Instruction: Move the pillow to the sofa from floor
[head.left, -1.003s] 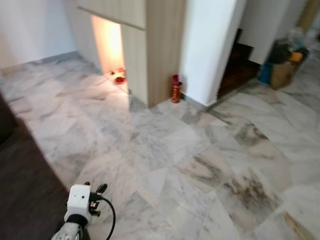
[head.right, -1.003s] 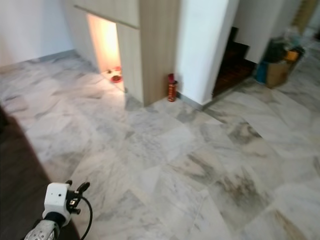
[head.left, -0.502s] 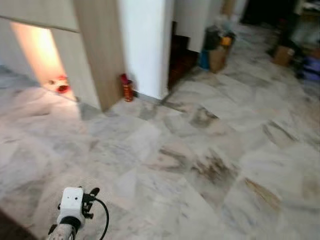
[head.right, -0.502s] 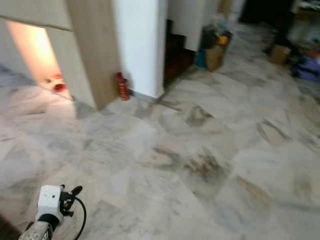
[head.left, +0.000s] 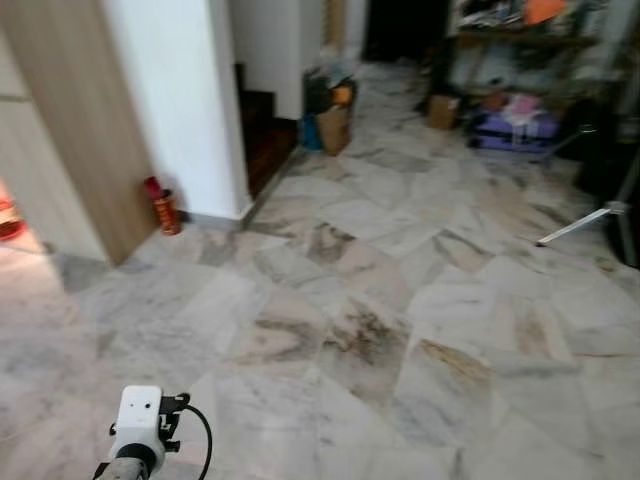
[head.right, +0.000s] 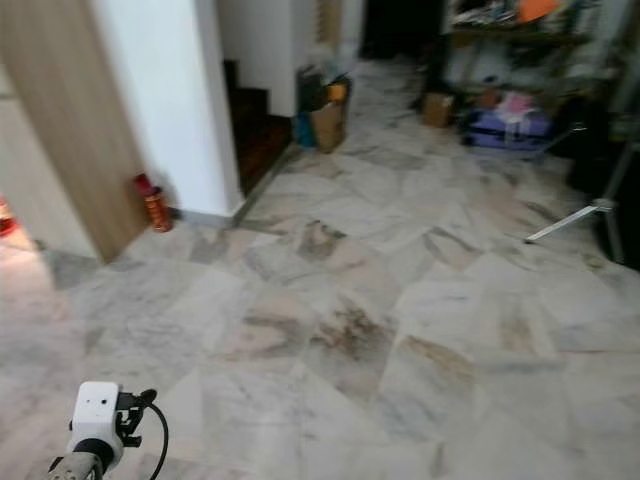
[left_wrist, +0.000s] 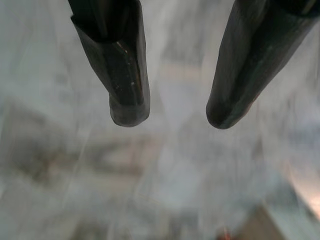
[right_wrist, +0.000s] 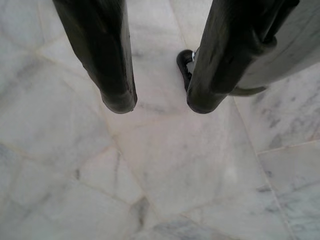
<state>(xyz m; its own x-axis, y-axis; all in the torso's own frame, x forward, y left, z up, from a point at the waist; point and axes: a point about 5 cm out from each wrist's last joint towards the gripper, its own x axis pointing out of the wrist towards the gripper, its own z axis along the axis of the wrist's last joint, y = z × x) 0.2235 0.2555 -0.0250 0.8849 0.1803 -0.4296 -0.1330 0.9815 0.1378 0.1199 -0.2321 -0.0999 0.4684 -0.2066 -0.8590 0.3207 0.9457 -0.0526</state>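
**Across bare marble, hunting for the pillow**

Nowhere on the stretch of floor before me can I make out the pillow or the sofa, so I judge I am at the searching step, on the move with nothing carried. My left gripper (left_wrist: 167, 117) hangs over blurred pale tile, its two black fingers (left_wrist: 127, 95) held apart with nothing between them. My right gripper (right_wrist: 160, 107) is the same: fingers spread, empty, pointing down at veined marble floor (right_wrist: 165, 165), with a rounded grey part of my own body just beside one finger. From my head I see my left wrist's white housing (head.left: 140, 420) low at my left, a black cable looping off it.

Further out stands a white pillar (head.left: 175, 110) with a wood-panelled wall (head.left: 60, 140) beside it and a small red canister (head.left: 163, 205) at its foot. Beyond are dark stairs (head.left: 262, 135), a brown paper bag (head.left: 333, 127), a cluttered shelf (head.left: 520, 40) with a purple bundle (head.left: 515, 130) below, and a tripod leg (head.left: 580, 225) at my right.

My next move, I think, calls for turning and scanning until the pillow shows, then walking up and stooping with both claws wide.

No writing or label is sharp enough to read.
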